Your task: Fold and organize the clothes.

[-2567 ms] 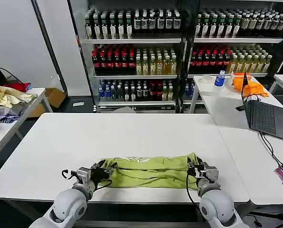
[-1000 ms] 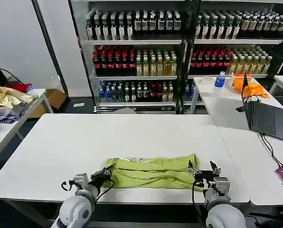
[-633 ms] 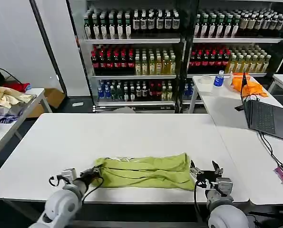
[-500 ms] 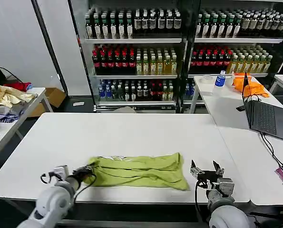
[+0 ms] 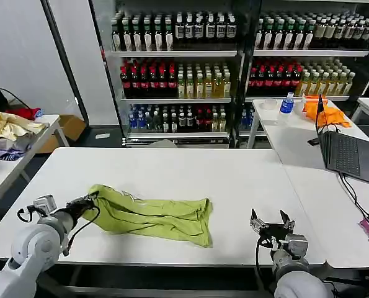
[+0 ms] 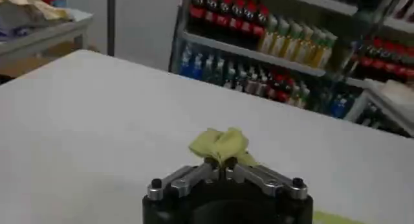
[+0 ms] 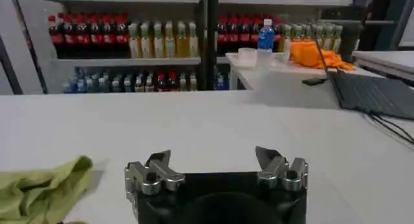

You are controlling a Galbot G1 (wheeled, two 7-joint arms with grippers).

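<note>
T-shirt first: lime green, bunched into a long crumpled band, it lies on the white worktop toward the robot's left half, stretching from the left edge area toward the middle. One end is lifted off the surface, and there is the left hand, fingers pinched tight on that end of the cloth. The left wrist view confirms it: the left hand has its fingers closed together, with a puff of the T-shirt bulging out just past the tips. The rest of the shirt trails away from the grip and rests flat on the worktop, its far end folded over itself near the middle.

Over on the other side, the right hand hovers near the front edge of the worktop, well apart from the shirt, its fingers spread wide and holding nothing. From the right wrist view the right hand shows the same wide gap, with a corner of the T-shirt lying off to one side on the worktop.
</note>
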